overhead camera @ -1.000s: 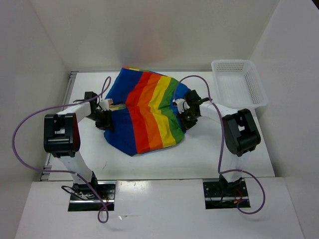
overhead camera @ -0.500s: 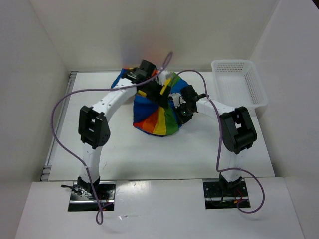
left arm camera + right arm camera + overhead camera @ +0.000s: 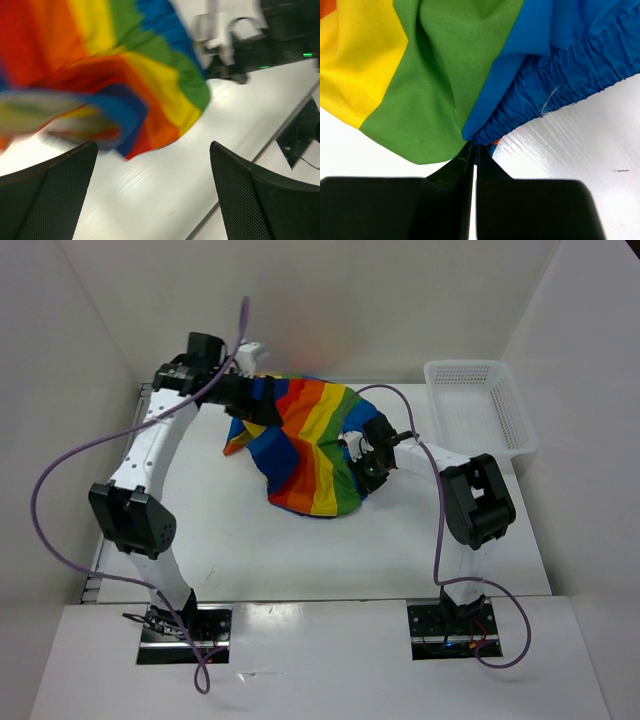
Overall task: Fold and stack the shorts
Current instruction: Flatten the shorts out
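The rainbow-striped shorts (image 3: 310, 445) lie bunched and partly folded over at the middle back of the table. Raised at their back left edge, my left gripper (image 3: 258, 392) is open. In the left wrist view its wide-apart fingers (image 3: 55, 190) hold nothing, and the shorts (image 3: 125, 75) lie blurred just beyond them. At the right side of the shorts my right gripper (image 3: 365, 455) is shut on the cloth. The right wrist view shows my right gripper (image 3: 475, 148) pinching the blue gathered waistband (image 3: 555, 70) beside the green stripe.
A white mesh basket (image 3: 480, 405) stands at the back right of the table (image 3: 300, 550). White walls close in the left, back and right sides. Purple cables loop from both arms.
My left gripper carried the left side of the shorts over to the right, opened and let go, then swung partway back to the left. The shorts went from spread flat to bunched. The right gripper stayed put.
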